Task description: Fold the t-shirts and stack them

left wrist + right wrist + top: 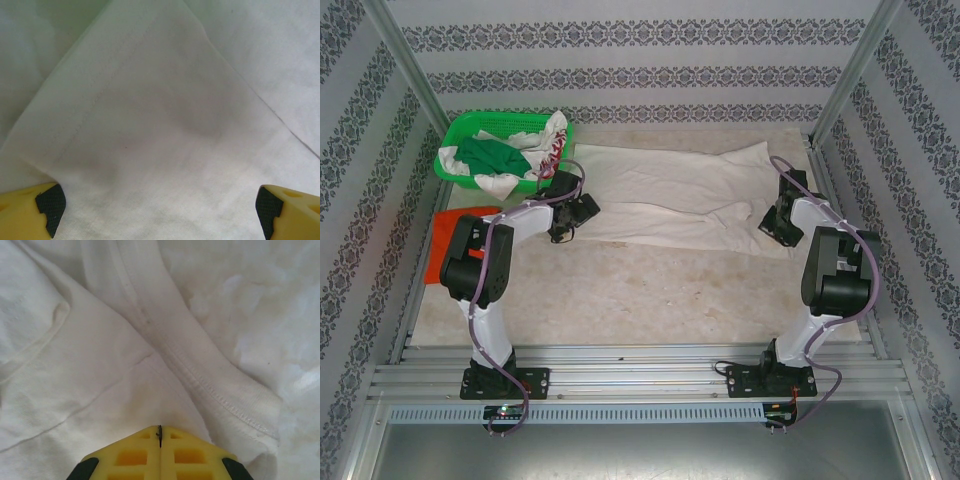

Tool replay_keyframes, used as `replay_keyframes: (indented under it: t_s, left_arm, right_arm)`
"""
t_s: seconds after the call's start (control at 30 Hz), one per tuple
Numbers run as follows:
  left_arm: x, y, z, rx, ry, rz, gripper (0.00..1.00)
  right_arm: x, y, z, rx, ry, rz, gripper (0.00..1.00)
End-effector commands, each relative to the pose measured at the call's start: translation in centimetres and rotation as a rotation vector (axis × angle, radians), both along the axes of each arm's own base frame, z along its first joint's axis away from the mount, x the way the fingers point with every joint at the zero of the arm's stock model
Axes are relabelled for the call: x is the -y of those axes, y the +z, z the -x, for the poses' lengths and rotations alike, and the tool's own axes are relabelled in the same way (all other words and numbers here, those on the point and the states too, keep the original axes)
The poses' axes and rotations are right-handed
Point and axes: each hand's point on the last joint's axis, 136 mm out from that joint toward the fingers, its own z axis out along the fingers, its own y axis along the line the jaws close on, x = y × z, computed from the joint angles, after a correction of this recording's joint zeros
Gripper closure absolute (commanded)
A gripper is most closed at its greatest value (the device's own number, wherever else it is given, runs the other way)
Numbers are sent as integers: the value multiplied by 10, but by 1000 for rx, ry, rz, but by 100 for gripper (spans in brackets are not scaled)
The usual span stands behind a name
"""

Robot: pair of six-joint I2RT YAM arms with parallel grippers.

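The cream-white t-shirt (670,195) lies spread flat across the back of the table. My left gripper (563,232) hovers over its left end with the jaws wide open. In the left wrist view (160,210) a hemmed corner of the white cloth (150,125) lies between and beyond the black pads (50,205). My right gripper (772,228) is at the shirt's right end. There (160,432) its yellow jaws are pressed together on the cloth, beside a stitched hem (210,390), with creases passing beyond and beside the tip. The orange-red t-shirt (440,235) lies at the table's left edge, partly hidden by my left arm.
A green mesh basket (470,125) stands at the back left, holding green and white cloths. Metal frame posts rise at both back corners. Patterned walls close in the table on three sides. The front half of the tabletop (650,290) is bare.
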Motion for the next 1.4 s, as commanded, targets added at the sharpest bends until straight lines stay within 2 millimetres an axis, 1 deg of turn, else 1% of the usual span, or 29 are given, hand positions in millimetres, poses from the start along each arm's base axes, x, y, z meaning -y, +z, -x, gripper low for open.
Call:
replay_keyframes:
  t_s: [0.0,0.03,0.07,0.13,0.27,0.33,0.37,0.43,0.53,0.6,0.73,0.9,1.03,1.27,1.37]
  left_arm:
    - [-13,-30,22,-101,33,-7,0]
    - [-14,-31,23,-104,34,-7,0]
    - [-14,-32,23,-103,35,-7,0]
    - [-14,-32,23,-103,35,-5,0]
    - [-14,-31,21,-98,32,-4,0]
    - [-15,-30,21,-98,28,-9,0]
    - [-16,-29,21,-98,28,-12,0]
    - [-18,-28,21,-96,31,-16,0]
    - [-21,-27,22,-92,38,-19,0]
    - [-22,-28,23,-95,41,-21,0]
    - [-24,-31,25,-105,43,-25,0]
    - [-28,-35,29,-118,53,-26,0]
    - [-30,-35,31,-122,56,-28,0]
    - [-36,-37,32,-131,70,-28,0]
    - [-38,-37,33,-133,71,-27,0]
  right_arm:
    - [13,17,-2,32,-25,54,72]
    - [15,18,-1,38,-29,62,61]
    - [16,18,0,37,-36,64,56]
    - [19,12,2,19,-52,49,54]
    - [19,-4,3,-15,-62,17,55]
    - [17,-10,3,-31,-62,2,56]
    - [16,-12,3,-37,-63,-5,59]
    - [13,-13,0,-34,-57,-22,71]
    - [14,-7,-3,-9,-57,-20,92]
    - [17,1,-6,10,-53,4,100]
    - [25,13,-14,31,-24,56,100]
    - [30,16,-26,32,-2,79,100]
    - [33,11,-34,20,17,87,100]
    - [41,-8,-34,-54,4,105,100]
    - [43,-14,-31,-84,1,103,95]
